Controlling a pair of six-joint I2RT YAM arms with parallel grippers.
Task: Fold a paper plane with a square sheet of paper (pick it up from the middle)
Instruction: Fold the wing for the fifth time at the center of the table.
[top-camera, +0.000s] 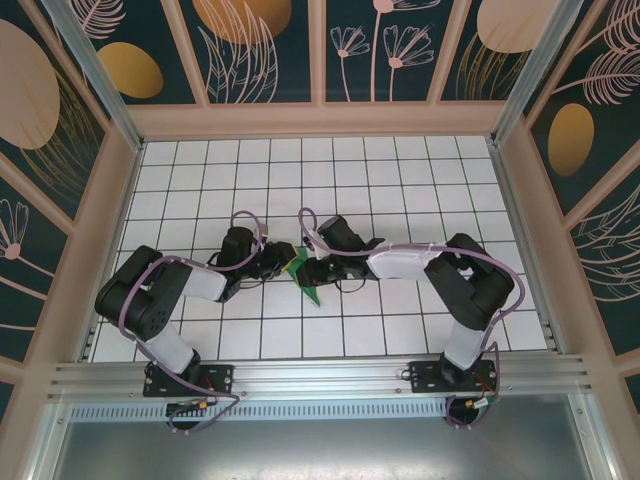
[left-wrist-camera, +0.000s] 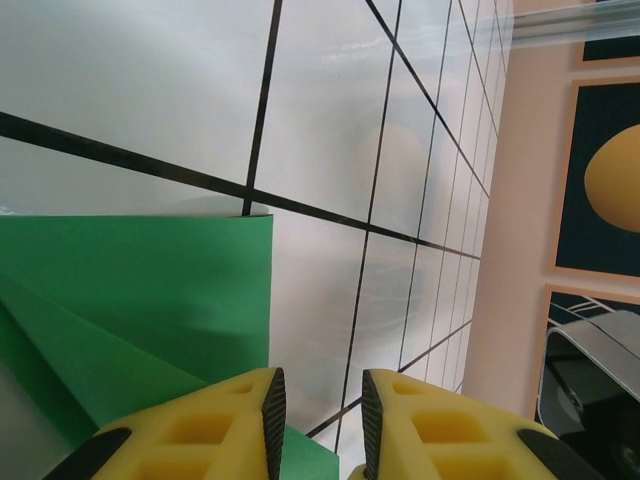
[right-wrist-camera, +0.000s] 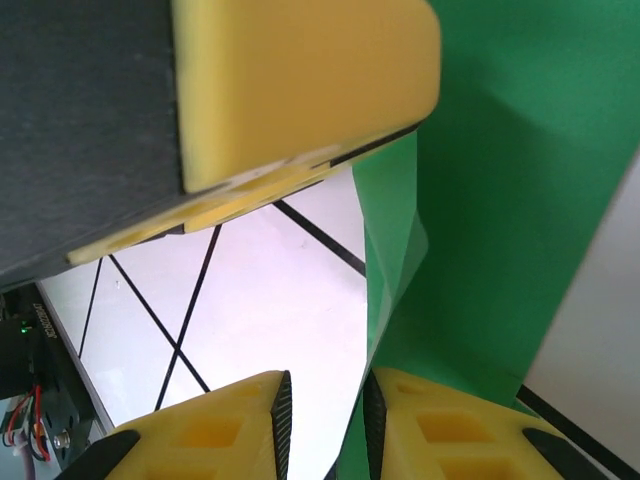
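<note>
The green sheet of paper (top-camera: 306, 283) lies folded and creased on the white tiled table, its point toward the near edge. Both grippers meet over it at mid-table. My left gripper (top-camera: 277, 263) is at its left side and my right gripper (top-camera: 312, 268) at its right. In the left wrist view the paper (left-wrist-camera: 140, 300) spreads under the left finger (left-wrist-camera: 200, 430), and the left gripper (left-wrist-camera: 318, 400) stands part open over the paper's edge. In the right wrist view the paper's (right-wrist-camera: 520, 200) raised edge runs along the right finger (right-wrist-camera: 450, 425). The right gripper (right-wrist-camera: 325, 400) is part open. The left gripper's yellow finger (right-wrist-camera: 300, 90) hangs close above.
The tiled table (top-camera: 400, 180) stretches free behind and to both sides of the arms. Pinkish frame walls (left-wrist-camera: 520, 200) close it in, and a metal rail (top-camera: 320, 378) runs along the near edge by the arm bases.
</note>
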